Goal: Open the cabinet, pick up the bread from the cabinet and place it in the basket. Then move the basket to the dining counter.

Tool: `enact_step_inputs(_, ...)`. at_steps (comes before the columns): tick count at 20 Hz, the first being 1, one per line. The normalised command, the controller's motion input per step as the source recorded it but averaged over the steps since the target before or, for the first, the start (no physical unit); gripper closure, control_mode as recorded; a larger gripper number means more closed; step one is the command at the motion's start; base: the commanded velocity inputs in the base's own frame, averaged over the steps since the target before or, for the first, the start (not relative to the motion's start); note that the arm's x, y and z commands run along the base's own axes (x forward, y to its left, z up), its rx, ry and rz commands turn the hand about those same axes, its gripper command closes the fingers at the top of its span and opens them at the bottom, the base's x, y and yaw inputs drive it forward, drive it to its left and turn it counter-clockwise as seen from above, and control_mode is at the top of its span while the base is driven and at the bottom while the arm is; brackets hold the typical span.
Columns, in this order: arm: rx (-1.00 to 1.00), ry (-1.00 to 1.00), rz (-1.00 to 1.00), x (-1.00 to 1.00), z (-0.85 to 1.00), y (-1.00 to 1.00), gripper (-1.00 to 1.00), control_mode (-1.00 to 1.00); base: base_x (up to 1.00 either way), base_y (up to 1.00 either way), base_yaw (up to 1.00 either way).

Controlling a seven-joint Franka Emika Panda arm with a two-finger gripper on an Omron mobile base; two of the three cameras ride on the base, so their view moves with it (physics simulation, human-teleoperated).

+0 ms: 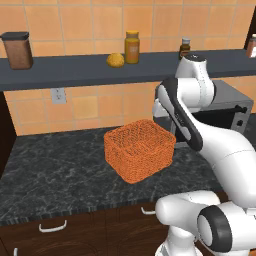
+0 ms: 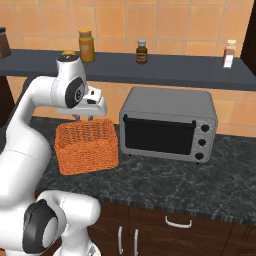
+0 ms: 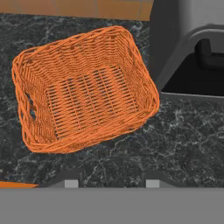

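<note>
— Where do we find the bread [image 1: 115, 60]?

— We see it as a small golden lump on the dark shelf [image 1: 75, 70] above the worktop [image 1: 55, 170], just beside the orange-lidded amber jar [image 1: 132, 47]. In the left base view it sits well above the basket [image 1: 140, 150] and a little to its left.

— And our jaws [image 3: 109, 183]?

— In the hand view we look nearly straight down: the two small fingertips [image 3: 71, 183] rise at the bottom edge with a clear gap between them, so we read the jaws as spread and holding nothing. Below them lies speckled black stone, with the basket's near rim just ahead.

— So the bread is nowhere near them?

— Well apart. From the right base view we see the hand hanging over the basket's back edge, pointing down, while the shelf runs behind and above it — the bread itself is mostly hidden there behind the arm's upper joint.

— How does the basket lie?

— Upright on the black worktop, turned at an angle to the wall, its woven floor bare. We see the toaster oven [image 2: 168, 123] just beside it on the right, not touching. In the hand view the oven's grey corner and dark door fill the upper right.

— Anything else on the shelf?

— A brown canister [image 1: 17, 49] at the far left, a small dark bottle [image 2: 142, 52], and a pale-capped jar [image 2: 229, 53] at the right end.
</note>
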Motion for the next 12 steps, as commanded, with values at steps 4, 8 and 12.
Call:
enact_step_inputs(4,0.00,0.01,-0.02,-0.02,0.07,0.07,-1.00,-1.00,0.00,0.00,0.00)
enact_step_inputs(8,0.00,-0.18,0.00,0.00,0.85,0.60,-1.00,-1.00,0.00,0.00,0.00)
enact_step_inputs(12,0.00,-0.31,-0.07,0.00,1.00,0.85,-1.00,-1.00,0.00,0.00,0.00)
